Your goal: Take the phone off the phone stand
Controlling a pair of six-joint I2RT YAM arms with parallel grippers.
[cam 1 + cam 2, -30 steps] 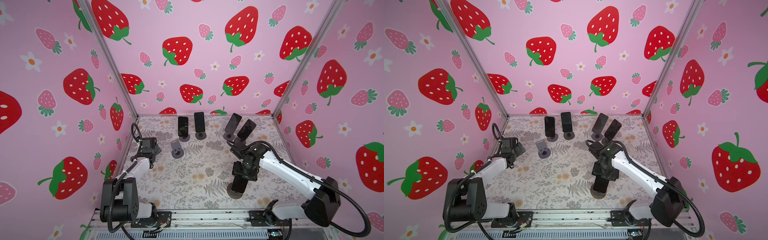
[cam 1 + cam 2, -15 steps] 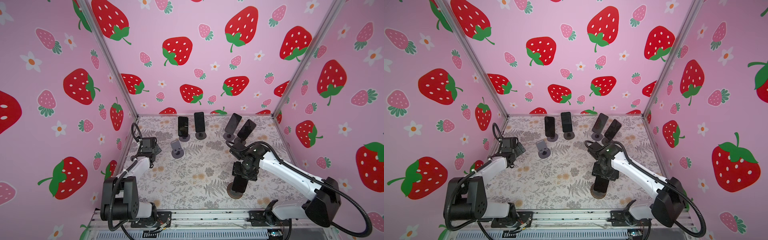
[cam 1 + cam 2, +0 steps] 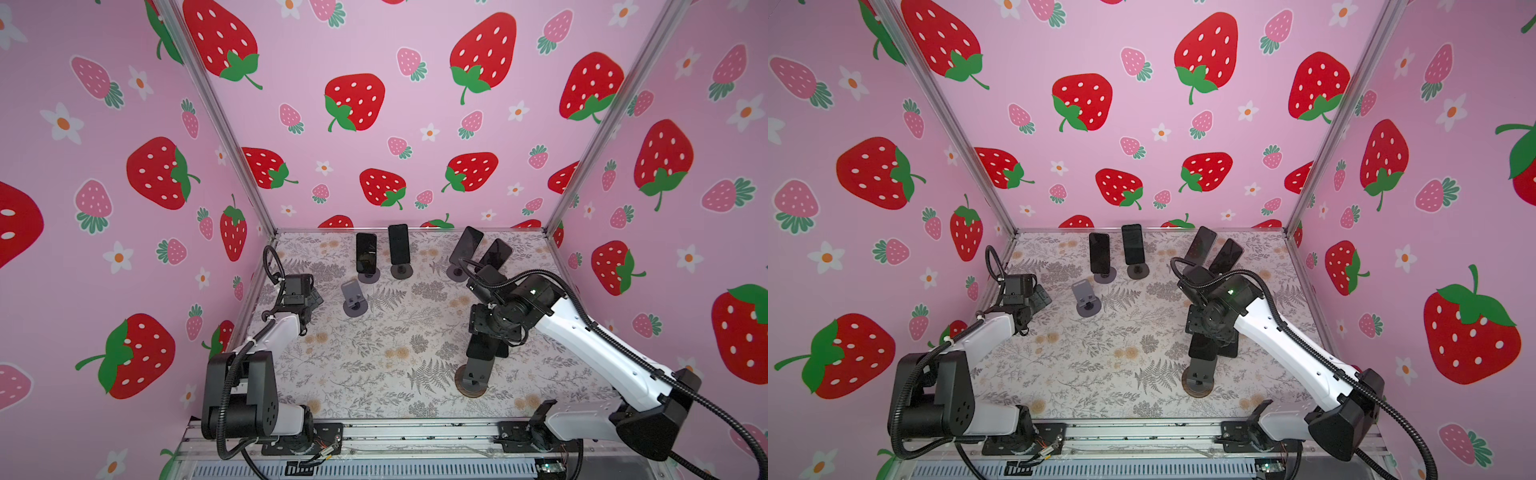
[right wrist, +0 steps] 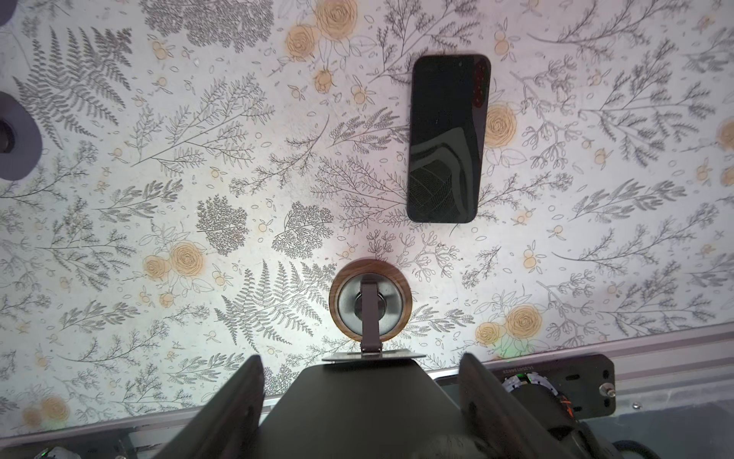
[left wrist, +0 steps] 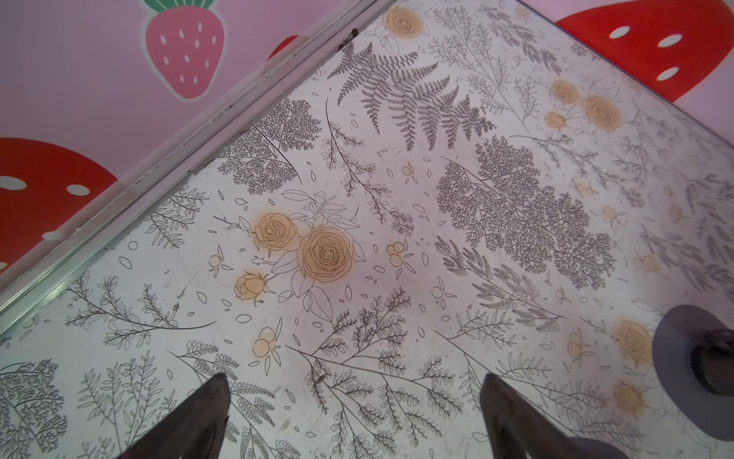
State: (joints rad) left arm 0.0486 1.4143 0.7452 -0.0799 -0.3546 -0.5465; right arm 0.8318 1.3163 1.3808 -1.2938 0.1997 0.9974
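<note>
Black glass, smooth and probably slippery: the phone (image 4: 357, 401) sits between the two fingers of the right gripper (image 4: 359, 369), which is closed on its long edges. It is at the front right of the desk (image 3: 374, 353), directly over its stand (image 4: 371, 306) with the wooden ring base. Its edge is very near the thin plate of the stand, and I cannot tell if it is free from that plate or not.

This is my first worry. If the phone catches on the plate when I lift, the stand may come up with it or tip over, because nothing holds the base down. My second worry is the grip. The fingers press only on the narrow sides, so a quick or tilted pull can let the phone slide out and fall on the stand.

Near the stand another phone (image 4: 447, 139) lies flat on the desk. If I set mine down carelessly, I can hit it.

The left gripper (image 5: 353, 377) is wide open and holds nothing. It hangs over the desk on the far left, near an empty grey stand (image 3: 353, 299), so it cannot steady the wooden base from there. The phones at the back (image 3: 399, 249) are well apart from the work, I judge.
</note>
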